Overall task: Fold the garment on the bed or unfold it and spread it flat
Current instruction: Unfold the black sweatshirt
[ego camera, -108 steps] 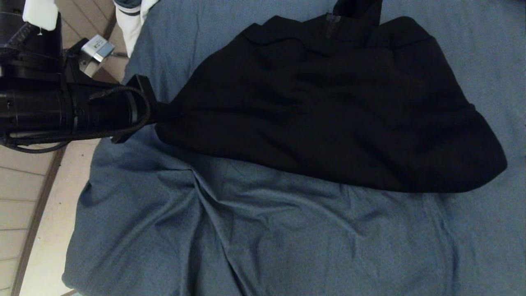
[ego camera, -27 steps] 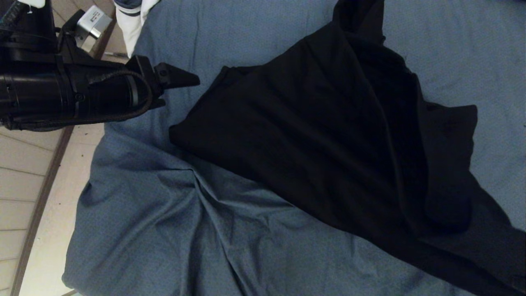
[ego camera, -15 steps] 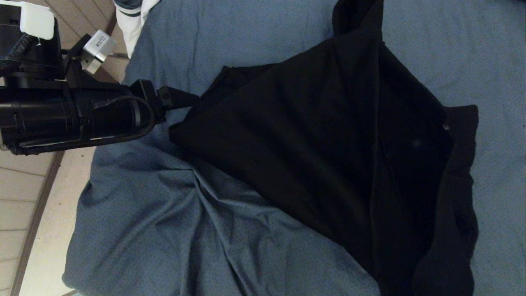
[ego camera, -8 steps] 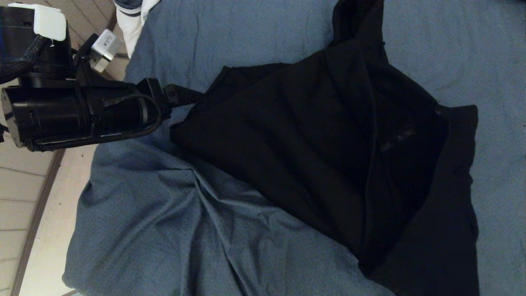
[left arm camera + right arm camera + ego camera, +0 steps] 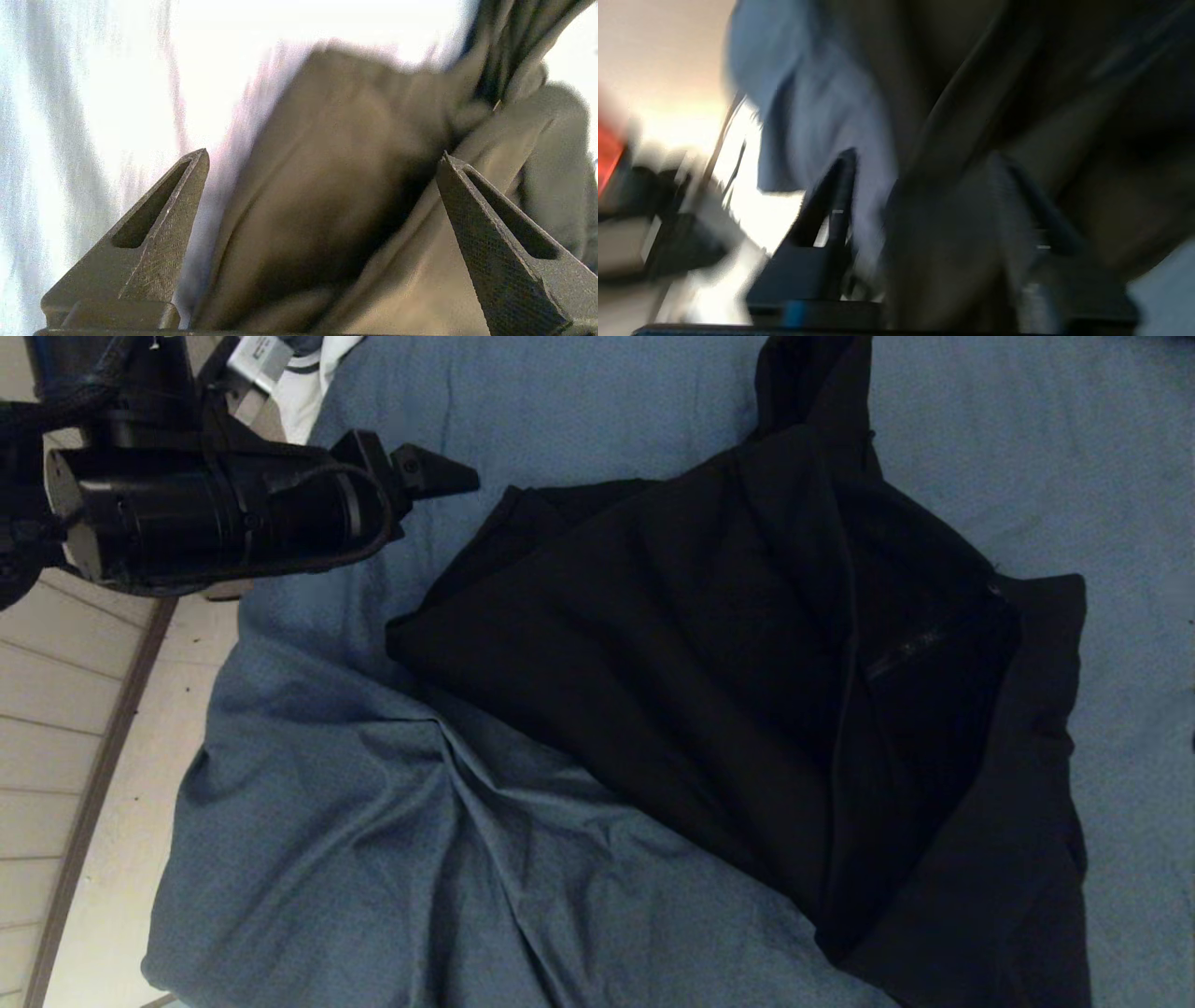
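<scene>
Both jaws of the left gripper (image 5: 448, 476) gape empty.

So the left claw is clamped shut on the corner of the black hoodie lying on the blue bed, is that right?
Not quite. The left claw is open and holds nothing; the left wrist view shows its fingers spread wide, with the black hoodie beyond them. The hoodie does lie on the blue bed.

Left arm (image 5: 215, 518): black cylindrical housing, braided black cable looped round it. Left gripper (image 5: 322, 242) fingers are dark, triangular, hollowed, cross-hatched pads.
</scene>
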Robot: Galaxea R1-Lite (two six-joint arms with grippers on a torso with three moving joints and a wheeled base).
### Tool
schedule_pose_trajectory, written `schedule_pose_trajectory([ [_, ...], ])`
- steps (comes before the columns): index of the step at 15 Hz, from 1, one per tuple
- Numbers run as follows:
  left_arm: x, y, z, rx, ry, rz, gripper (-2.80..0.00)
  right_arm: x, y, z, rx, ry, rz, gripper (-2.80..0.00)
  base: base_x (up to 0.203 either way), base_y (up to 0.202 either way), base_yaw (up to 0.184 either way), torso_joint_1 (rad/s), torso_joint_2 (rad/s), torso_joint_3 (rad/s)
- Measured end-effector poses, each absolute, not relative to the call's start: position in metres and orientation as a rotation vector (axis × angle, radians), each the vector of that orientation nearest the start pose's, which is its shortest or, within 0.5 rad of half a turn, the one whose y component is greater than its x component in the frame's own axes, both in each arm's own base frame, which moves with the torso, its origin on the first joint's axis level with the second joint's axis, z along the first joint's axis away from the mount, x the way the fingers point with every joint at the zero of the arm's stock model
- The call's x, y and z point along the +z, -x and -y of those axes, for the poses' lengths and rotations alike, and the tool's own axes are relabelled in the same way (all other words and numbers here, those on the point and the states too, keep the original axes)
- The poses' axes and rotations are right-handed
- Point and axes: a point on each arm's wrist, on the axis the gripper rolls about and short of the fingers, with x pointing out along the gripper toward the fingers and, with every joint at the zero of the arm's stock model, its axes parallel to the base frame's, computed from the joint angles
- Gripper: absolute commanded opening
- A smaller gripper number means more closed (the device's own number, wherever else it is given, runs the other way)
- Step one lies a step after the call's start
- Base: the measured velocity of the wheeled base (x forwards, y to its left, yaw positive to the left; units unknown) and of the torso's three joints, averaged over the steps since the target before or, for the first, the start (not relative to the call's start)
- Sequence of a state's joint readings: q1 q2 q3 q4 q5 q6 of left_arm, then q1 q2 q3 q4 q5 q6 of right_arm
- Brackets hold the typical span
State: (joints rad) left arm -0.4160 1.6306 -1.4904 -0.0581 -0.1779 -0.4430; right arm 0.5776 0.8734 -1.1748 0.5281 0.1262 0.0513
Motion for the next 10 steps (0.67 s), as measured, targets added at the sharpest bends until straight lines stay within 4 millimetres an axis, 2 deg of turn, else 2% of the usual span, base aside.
schedule_pose_trajectory([
  [3,0.362,-0.285,0.14,-0.61,0.427,-0.151,0.0,0.345,-0.069,-0.041,0.615,-0.019,-0.194,-2.8,0.0,0.0,0.0,0.0,0.0,0.0],
  [8,0.387,-0.289,0.169,-0.708,0.437,-0.058,0.0,0.351,-0.088,-0.044,0.538,-0.027,-0.19,-2.8,0.0,0.0,0.0,0.0,0.0,0.0],
  [9,0.388,-0.288,0.177,-0.74,0.438,-0.062,-2.8,0.351,-0.092,-0.044,0.522,-0.028,-0.193,-2.8,0.0,0.0,0.0,0.0,0.0,0.0],
  [10,0.388,-0.285,0.187,-0.774,0.44,-0.07,-2.8,0.352,-0.096,-0.043,0.502,-0.029,-0.198,-2.8,0.0,0.0,0.0,0.0,0.0,0.0],
])
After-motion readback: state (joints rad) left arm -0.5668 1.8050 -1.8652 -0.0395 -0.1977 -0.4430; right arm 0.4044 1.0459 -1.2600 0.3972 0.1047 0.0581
